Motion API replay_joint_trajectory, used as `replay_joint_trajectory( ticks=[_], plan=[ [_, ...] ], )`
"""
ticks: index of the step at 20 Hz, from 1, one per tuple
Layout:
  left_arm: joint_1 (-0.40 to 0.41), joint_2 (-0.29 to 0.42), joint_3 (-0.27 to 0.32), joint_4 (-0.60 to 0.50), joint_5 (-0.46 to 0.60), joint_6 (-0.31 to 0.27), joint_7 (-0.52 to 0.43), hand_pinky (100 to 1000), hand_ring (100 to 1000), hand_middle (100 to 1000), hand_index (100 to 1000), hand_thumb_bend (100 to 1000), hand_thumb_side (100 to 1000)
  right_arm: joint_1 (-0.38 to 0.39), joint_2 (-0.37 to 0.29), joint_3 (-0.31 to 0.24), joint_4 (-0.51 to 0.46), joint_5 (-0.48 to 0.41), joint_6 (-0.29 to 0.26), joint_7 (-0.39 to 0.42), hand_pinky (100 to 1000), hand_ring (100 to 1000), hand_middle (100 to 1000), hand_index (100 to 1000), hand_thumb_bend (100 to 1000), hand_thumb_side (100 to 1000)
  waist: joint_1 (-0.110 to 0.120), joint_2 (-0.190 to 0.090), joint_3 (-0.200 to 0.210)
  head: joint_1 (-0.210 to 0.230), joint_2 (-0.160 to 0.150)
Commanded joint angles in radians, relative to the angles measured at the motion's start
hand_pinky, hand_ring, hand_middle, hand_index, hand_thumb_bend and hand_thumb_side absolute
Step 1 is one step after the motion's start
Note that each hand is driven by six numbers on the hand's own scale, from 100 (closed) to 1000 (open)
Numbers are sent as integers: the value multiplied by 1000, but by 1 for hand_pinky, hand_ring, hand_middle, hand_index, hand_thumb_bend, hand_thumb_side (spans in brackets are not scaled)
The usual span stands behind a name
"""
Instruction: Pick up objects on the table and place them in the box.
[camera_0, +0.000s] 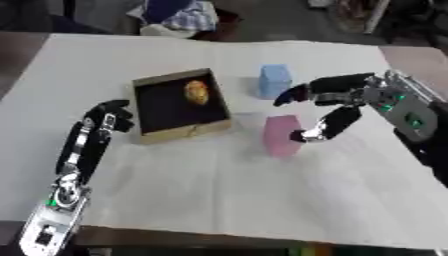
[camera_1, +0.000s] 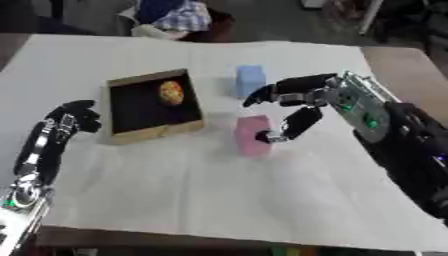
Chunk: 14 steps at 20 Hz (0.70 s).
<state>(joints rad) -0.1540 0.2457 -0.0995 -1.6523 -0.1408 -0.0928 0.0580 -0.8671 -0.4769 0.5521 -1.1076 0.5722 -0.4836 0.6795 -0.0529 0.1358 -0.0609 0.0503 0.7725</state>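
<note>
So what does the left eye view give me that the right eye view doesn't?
Only the left eye view shows the left arm whole, down to its base at the lower edge; the left hand hangs curled beside the box. The right eye view shows more of the right forearm behind the right hand. Both show the yellow object in the box, the blue block, and the pink block by the right hand's spread fingers.

Count: one open box (camera_0: 180, 131), one yellowish object (camera_0: 197, 92) inside it, one pink block (camera_0: 282, 135), one blue block (camera_0: 275, 80), one white tablecloth (camera_0: 219, 190), two robot hands: left hand (camera_0: 112, 116), right hand (camera_0: 331, 100).
</note>
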Motion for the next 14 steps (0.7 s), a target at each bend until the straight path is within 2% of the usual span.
replay_joint_trajectory(
  ticks=[1,14],
  plan=[
    [-7,18,7,-12,0,-3,0,635,593,569,779,100,920,-11,-3,-13,14,51,-155,117,882,946,969,1000,326,732,-8,-27,0,-2,-3],
    [-7,17,6,-12,0,-3,-2,635,593,568,779,100,921,-6,40,-46,103,194,-211,30,877,938,963,1000,339,727,-6,-26,2,-4,-3]
  ],
)
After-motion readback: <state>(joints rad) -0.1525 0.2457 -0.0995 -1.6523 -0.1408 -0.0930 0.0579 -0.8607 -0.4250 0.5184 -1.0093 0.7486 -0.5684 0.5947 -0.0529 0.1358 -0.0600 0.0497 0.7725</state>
